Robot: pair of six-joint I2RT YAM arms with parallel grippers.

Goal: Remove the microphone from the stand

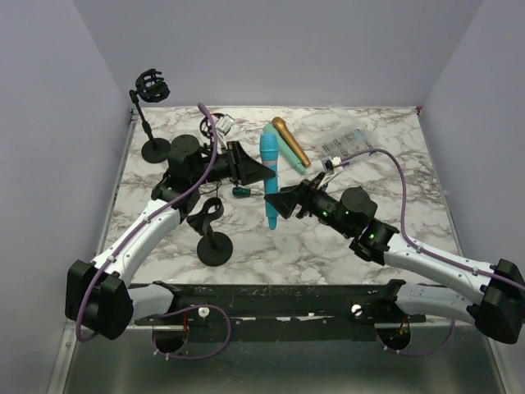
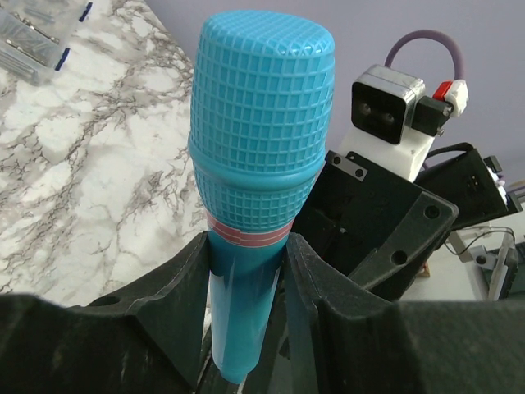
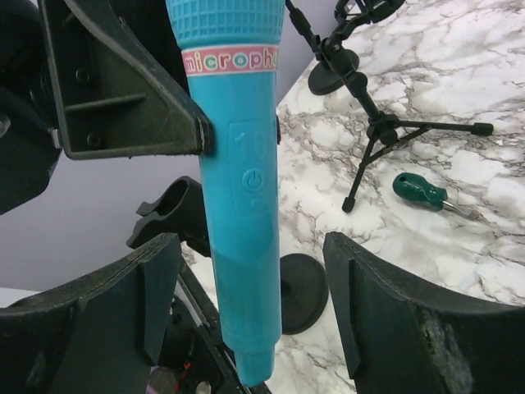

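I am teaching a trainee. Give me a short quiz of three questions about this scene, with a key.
1. True or false: the blue microphone sits in a stand's clip.
2. Which gripper is shut on it? A) left B) right
3. Fill in: on the table lies a green-handled ____.
Key: 1 false. 2 A: the left gripper clamps it; the right gripper stands open around it. 3 screwdriver.
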